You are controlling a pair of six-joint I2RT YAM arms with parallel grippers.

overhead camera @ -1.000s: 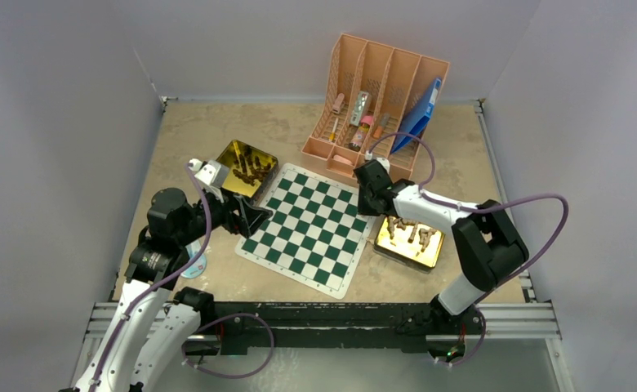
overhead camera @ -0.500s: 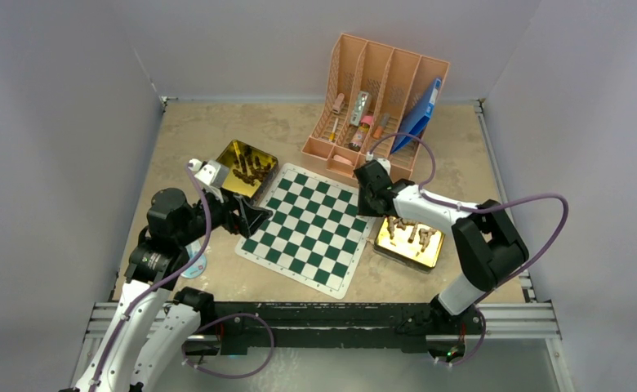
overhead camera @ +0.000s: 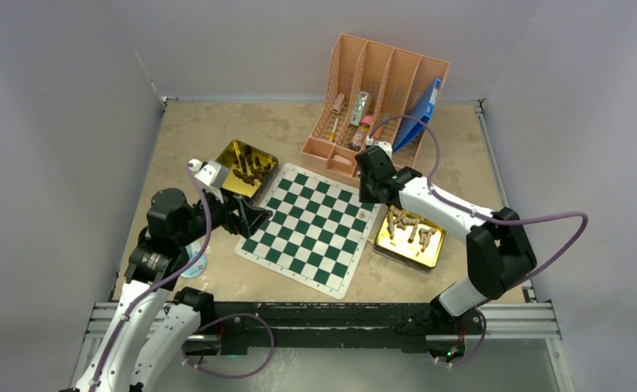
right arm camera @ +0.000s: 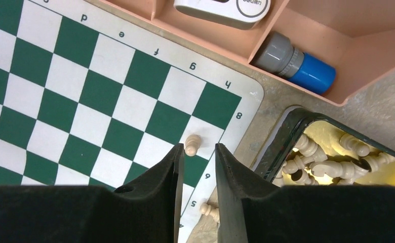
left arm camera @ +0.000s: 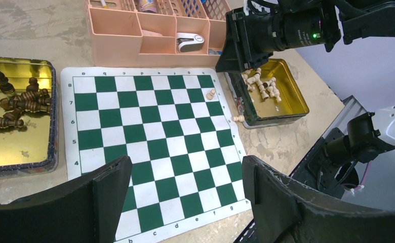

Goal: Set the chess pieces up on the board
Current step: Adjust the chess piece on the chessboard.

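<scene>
Left wrist view: left gripper [left arm camera: 185, 162] hangs open and empty at the board's [left arm camera: 150, 147] left edge. Right gripper [right arm camera: 198, 148], jaws barely parted and gripping nothing, hovers over the upright pawn [left arm camera: 211, 94] far right. A crooked lift could topple it. Count: left tin [left arm camera: 13, 147], right tin [left arm camera: 286, 81], one board, one upright pawn, one fallen pawn [left arm camera: 238, 119].

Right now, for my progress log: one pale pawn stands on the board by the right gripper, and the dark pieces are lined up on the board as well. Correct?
Not the dark pieces: none is on the board; they lie heaped in the gold tin beside it, as the left wrist view shows. The pale pawn does stand by the right gripper.
</scene>
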